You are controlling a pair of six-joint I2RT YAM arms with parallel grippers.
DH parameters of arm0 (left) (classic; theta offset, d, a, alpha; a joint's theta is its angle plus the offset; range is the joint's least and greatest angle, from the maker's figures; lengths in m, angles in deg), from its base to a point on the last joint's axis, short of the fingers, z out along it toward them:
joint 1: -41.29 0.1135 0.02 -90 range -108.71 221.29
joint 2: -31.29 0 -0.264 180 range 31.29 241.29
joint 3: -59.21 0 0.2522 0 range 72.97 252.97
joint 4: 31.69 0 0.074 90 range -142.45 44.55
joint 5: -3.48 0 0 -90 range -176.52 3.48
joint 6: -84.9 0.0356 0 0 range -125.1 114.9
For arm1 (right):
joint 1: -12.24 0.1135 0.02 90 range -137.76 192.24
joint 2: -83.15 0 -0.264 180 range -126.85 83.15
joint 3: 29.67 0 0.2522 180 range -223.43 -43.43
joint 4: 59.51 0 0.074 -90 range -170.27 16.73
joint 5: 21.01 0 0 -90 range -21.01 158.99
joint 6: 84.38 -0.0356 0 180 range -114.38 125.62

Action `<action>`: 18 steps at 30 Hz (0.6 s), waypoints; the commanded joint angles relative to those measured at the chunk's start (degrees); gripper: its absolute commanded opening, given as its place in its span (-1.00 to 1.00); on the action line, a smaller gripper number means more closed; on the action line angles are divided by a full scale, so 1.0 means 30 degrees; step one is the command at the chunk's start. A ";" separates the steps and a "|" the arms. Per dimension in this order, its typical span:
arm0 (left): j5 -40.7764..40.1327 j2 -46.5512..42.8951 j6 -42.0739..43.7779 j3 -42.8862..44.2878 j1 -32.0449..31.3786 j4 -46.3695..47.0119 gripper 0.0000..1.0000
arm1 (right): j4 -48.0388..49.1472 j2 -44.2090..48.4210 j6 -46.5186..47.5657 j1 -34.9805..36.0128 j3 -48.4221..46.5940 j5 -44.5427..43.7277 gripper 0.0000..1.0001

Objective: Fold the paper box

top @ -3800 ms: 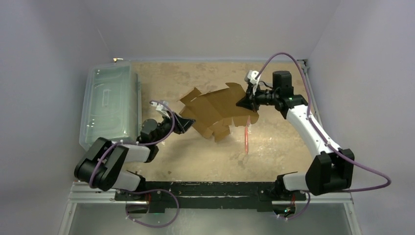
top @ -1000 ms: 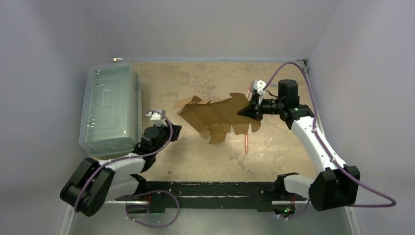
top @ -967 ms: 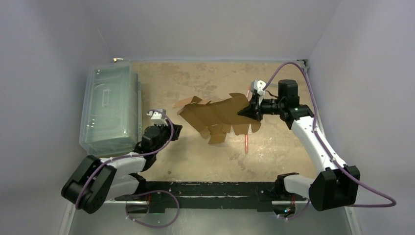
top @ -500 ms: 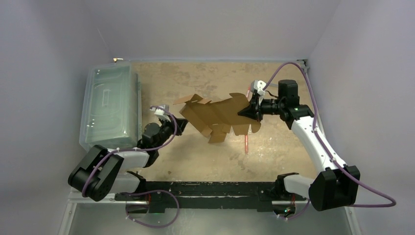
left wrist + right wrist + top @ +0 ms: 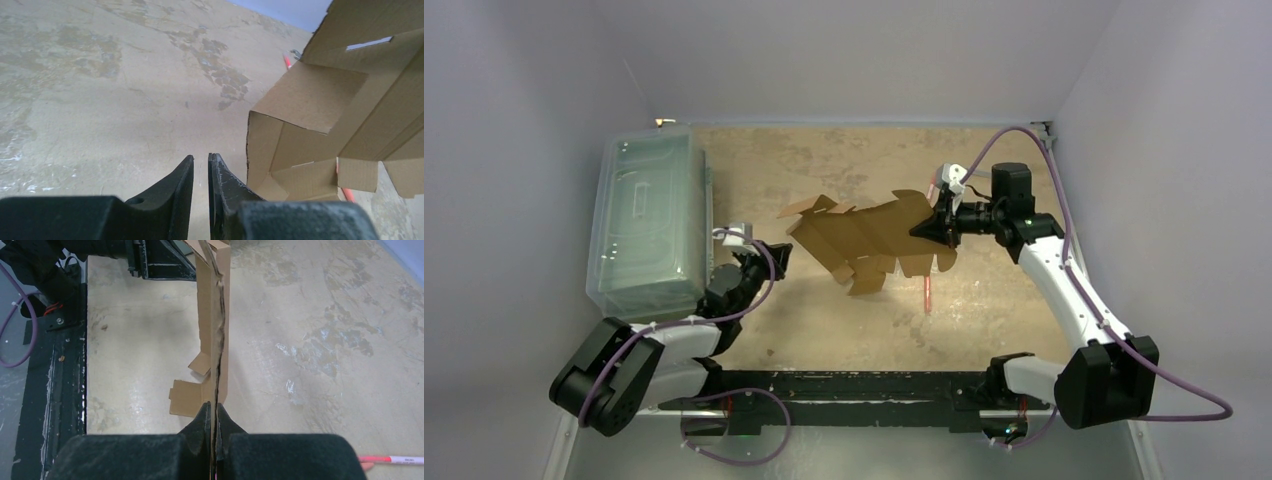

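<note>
The paper box [image 5: 869, 235] is a brown die-cut cardboard sheet, partly folded and held tilted above the table's middle. My right gripper [image 5: 934, 228] is shut on its right edge. In the right wrist view the sheet [image 5: 220, 315] runs edge-on between the closed fingers of that gripper [image 5: 212, 405]. My left gripper [image 5: 776, 255] is just left of the sheet and apart from it. In the left wrist view that gripper [image 5: 201, 157] has its jaws almost together with nothing between them. The box's raised flaps [image 5: 320, 120] are to its right.
A large clear plastic bin [image 5: 649, 220] stands upside down at the left. A red pen [image 5: 927, 288] lies on the table under the box's right side; it also shows in the right wrist view [image 5: 395, 459]. The black rail [image 5: 844, 385] runs along the near edge.
My left gripper, which was at the box's left corner 3.8 s ago, is off it and has drawn back a little to the left. The right gripper and box have barely moved.
</note>
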 commanded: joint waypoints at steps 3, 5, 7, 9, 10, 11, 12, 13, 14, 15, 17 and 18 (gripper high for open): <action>-0.1359 0.0629 0.0210 0.0030 -0.0080 0.0565 -0.67 | 0.0417 0.0079 -0.0204 0.0018 -0.0463 0.0662 -1.00; -0.1106 0.1162 0.0043 0.0070 -0.0080 0.1412 -0.66 | 0.0393 0.0057 -0.0188 0.0005 -0.0434 0.0694 -1.00; -0.0761 0.1764 -0.0067 0.0303 -0.0080 0.2311 -0.66 | 0.0396 0.0050 -0.0207 0.0020 -0.0434 0.0717 -1.00; -0.0331 0.2392 -0.0072 0.0632 -0.0080 0.3004 -0.66 | 0.0408 0.0021 -0.0235 0.0020 -0.0434 0.0750 -1.00; -0.0058 0.2822 -0.0076 0.0794 -0.0080 0.3376 -0.65 | 0.0417 0.0021 -0.0232 0.0016 -0.0419 0.0732 -1.00; 0.0254 0.3056 -0.0059 0.0906 -0.0080 0.3887 -0.65 | 0.0428 0.0021 -0.0221 0.0016 -0.0406 0.0704 -1.00; 0.0546 0.3329 -0.0071 0.0978 -0.0080 0.4343 -0.65 | 0.0455 0.0021 -0.0248 0.0016 -0.0405 0.0682 -1.00; 0.0908 0.3715 -0.0043 0.1079 -0.0080 0.4843 -0.65 | 0.0477 -0.0007 -0.0278 0.0019 -0.0405 0.0630 -1.00; 0.1494 0.4005 -0.0003 0.1143 -0.0095 0.5327 -0.65 | 0.0528 -0.0034 -0.0314 0.0005 -0.0379 0.0588 -1.00; 0.1873 0.4253 0.0002 0.1217 -0.0108 0.5739 -0.64 | 0.0578 -0.0059 -0.0341 0.0018 -0.0379 0.0532 -1.00; 0.2811 0.4711 0.0042 0.1198 -0.0187 0.6762 -0.64 | 0.0678 -0.0123 -0.0407 0.0016 -0.0319 0.0379 -1.00; 0.3151 0.4927 0.0048 0.1150 -0.0237 0.7255 -0.64 | 0.0747 -0.0158 -0.0451 0.0020 -0.0302 0.0293 -1.00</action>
